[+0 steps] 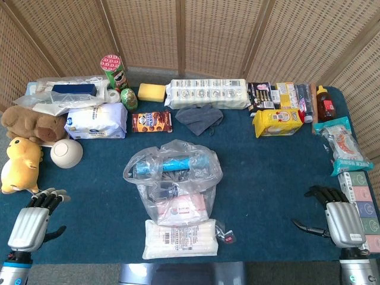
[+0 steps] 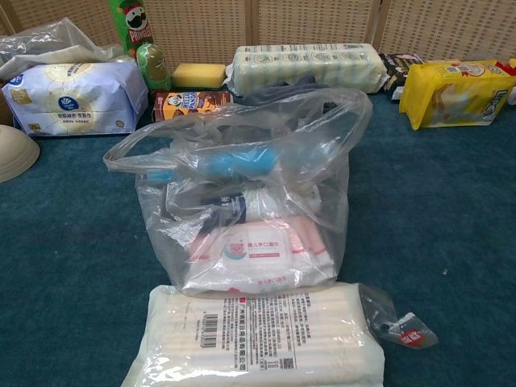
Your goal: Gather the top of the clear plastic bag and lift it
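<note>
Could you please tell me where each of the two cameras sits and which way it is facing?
Head view: high above the near table edge, looking steeply down over the whole blue table; the left hand and right hand show at the bottom corners.
Chest view: low and close, looking forward at the clear plastic bag; no hand or arm shows.
Shared: the bag, the white packet before it, and the back row, such as the yellow sponge.

Neither hand shows in the chest view. The head view cuts both forearms at its lower edge. The white packet (image 2: 258, 339) runs off the chest view's bottom edge. Inside the clear plastic bag (image 2: 242, 193), crumpled film blurs a dark item (image 2: 226, 205); its kind cannot be told. Fine print on the pink wipes pack (image 2: 258, 254) is too small to read.
</note>
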You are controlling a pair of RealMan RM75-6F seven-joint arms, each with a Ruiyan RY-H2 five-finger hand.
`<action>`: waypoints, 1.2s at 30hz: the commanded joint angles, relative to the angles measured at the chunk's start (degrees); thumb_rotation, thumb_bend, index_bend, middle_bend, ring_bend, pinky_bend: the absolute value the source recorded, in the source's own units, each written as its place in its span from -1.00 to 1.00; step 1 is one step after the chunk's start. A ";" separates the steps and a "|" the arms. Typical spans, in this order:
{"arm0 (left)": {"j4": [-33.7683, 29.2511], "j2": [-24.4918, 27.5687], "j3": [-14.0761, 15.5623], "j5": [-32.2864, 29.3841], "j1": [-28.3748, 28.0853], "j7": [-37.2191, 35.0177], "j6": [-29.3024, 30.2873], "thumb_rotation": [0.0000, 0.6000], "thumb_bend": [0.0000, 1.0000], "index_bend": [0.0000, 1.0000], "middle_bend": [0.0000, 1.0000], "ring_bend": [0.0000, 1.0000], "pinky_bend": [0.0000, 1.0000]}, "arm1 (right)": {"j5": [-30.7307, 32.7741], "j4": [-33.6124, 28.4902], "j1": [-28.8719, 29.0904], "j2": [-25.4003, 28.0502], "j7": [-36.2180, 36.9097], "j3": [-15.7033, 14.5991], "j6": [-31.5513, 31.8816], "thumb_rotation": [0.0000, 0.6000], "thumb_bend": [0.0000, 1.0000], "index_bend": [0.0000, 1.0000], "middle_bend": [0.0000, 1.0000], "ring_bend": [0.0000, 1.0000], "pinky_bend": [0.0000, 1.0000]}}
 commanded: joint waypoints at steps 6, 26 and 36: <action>-0.30 -0.19 -0.48 -0.92 -0.92 0.93 -1.35 1.00 -0.75 -0.40 -0.49 -0.65 -0.62 | 0.62 0.00 0.39 -0.39 -0.53 0.38 -0.47 0.01 -0.65 -0.31 -0.40 -0.47 -0.58; -0.78 1.38 -0.20 0.51 -0.34 -0.45 0.86 1.00 -0.75 -0.40 -0.49 -0.65 -0.62 | -1.52 -1.49 2.06 0.78 6.51 0.18 -2.37 0.00 -0.73 -0.35 -0.40 -0.43 -0.55; -1.46 1.91 0.46 1.41 0.01 -0.28 1.23 1.00 -0.75 -0.40 -0.49 -0.65 -0.62 | -0.36 -3.79 7.92 1.23 11.42 2.23 -9.92 -0.03 -0.86 -0.42 -0.43 -0.57 -0.73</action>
